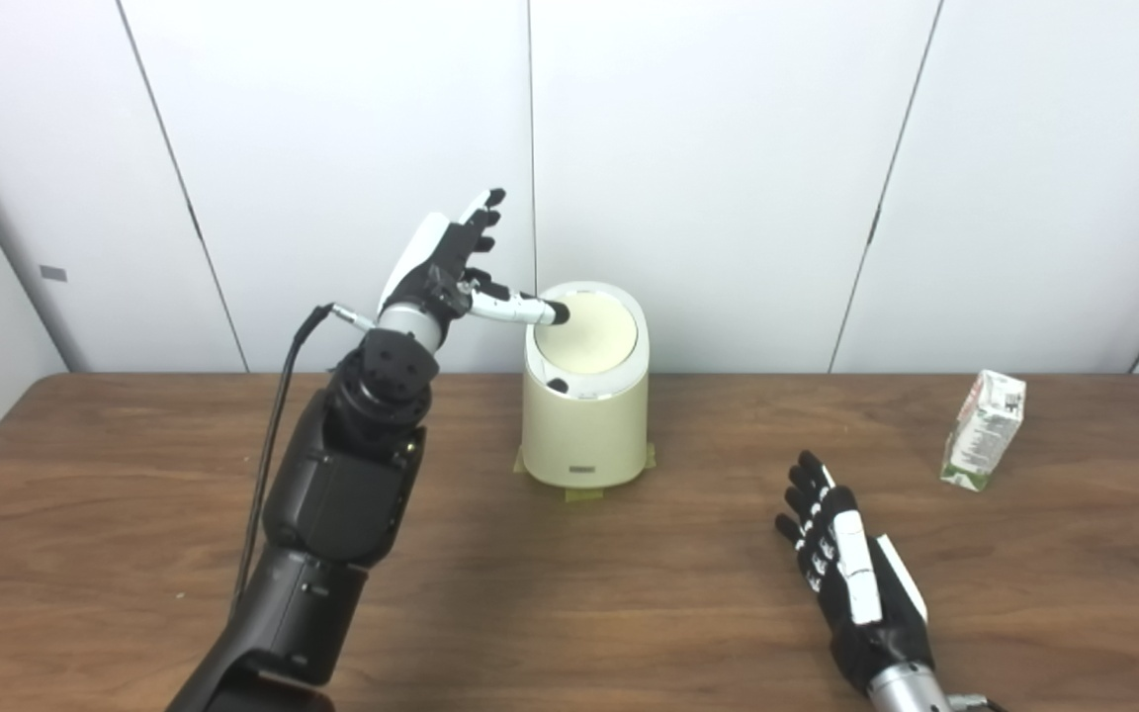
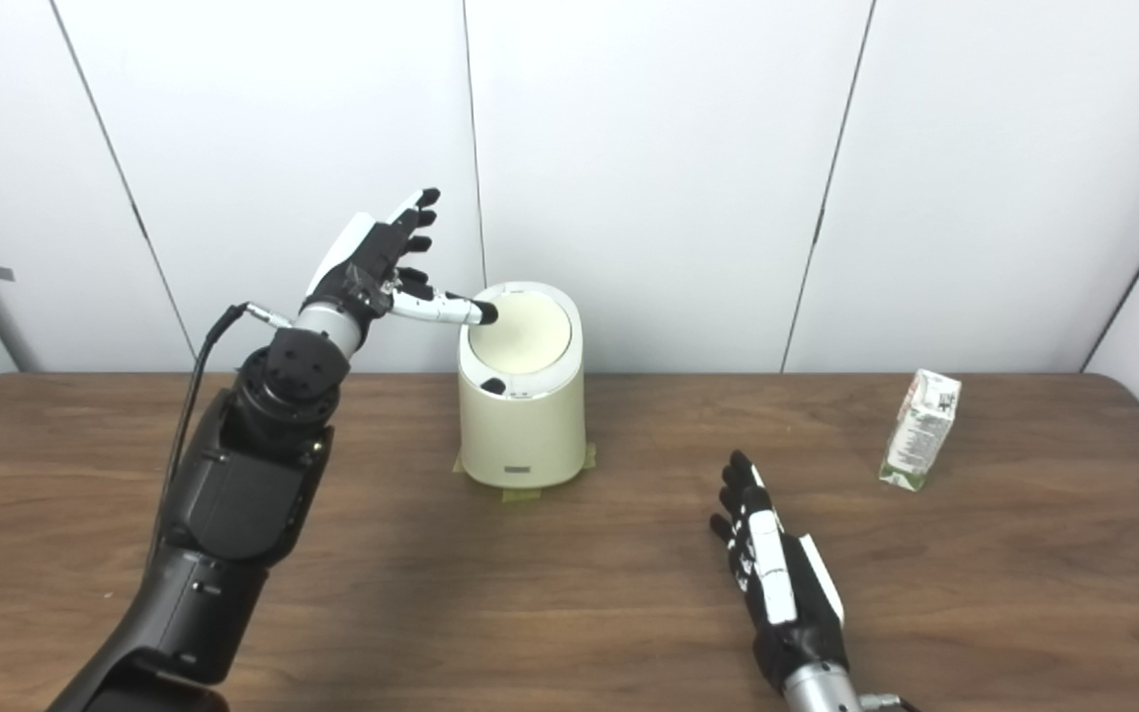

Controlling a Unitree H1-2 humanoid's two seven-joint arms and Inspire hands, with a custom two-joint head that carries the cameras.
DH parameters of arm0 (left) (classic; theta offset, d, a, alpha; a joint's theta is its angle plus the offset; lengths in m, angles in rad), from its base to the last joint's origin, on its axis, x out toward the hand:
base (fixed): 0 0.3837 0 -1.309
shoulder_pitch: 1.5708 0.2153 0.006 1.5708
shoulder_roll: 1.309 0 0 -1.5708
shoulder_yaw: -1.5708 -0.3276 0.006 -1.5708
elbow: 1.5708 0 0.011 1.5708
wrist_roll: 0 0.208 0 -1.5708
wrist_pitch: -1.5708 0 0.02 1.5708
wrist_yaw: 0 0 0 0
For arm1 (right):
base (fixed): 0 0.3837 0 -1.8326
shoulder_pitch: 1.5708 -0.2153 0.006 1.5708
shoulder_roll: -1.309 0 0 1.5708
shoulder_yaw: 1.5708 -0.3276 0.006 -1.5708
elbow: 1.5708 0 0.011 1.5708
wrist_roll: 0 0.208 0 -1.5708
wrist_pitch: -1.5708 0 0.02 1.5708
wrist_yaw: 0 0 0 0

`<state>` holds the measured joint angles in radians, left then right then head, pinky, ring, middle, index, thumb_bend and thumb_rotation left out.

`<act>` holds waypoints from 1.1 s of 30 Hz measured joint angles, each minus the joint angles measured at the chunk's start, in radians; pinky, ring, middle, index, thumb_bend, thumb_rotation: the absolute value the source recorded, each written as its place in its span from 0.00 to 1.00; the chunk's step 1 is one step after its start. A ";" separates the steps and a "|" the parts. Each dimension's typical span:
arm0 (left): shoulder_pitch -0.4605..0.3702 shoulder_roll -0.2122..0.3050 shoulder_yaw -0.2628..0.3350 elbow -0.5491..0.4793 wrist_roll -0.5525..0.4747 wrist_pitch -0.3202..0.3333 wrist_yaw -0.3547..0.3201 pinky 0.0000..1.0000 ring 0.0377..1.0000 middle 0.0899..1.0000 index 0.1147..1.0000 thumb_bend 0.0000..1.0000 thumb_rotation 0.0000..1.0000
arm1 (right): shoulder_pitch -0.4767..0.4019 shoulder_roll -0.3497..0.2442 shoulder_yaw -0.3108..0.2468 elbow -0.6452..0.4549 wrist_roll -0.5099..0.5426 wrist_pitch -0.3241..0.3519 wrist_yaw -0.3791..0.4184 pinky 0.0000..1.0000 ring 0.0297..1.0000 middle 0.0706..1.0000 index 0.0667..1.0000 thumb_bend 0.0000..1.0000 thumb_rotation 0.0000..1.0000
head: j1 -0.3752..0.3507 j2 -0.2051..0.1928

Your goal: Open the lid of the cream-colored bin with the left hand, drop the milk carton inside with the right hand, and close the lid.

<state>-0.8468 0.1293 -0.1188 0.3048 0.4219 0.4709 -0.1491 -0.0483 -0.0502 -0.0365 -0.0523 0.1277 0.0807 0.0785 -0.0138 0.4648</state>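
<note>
The cream-colored bin [image 1: 584,420] stands upright at the back middle of the wooden table, its round lid [image 1: 587,331] shut. My left hand [image 1: 451,267] is raised just left of the bin, open, fingers spread upward; its thumb reaches over the lid's left edge. The milk carton [image 1: 983,430], white and green, stands at the right of the table, apart from both hands. My right hand [image 1: 851,569] lies open and empty, low over the table in front of and to the right of the bin. The bin [image 2: 520,405] and carton [image 2: 919,429] show in the right eye view too.
The wooden table [image 1: 569,593] runs across the whole view, backed by a white panelled wall [image 1: 728,148]. Yellow tape patches [image 1: 584,491] mark the bin's base. A black cable [image 1: 278,415] runs along my left arm.
</note>
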 measured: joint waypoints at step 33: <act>-0.054 0.048 -0.226 0.174 0.114 -0.102 0.053 0.75 0.88 0.93 0.99 0.92 0.00 | -0.002 0.031 0.010 -0.038 -0.029 0.005 -0.027 1.00 1.00 1.00 1.00 0.64 1.00 | 0.000 0.029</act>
<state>-0.9007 0.1776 -0.3448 0.4791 0.5364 0.3687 -0.0959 -0.0508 -0.0195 -0.0268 -0.0904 0.0986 0.0855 0.0513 -0.0138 0.4939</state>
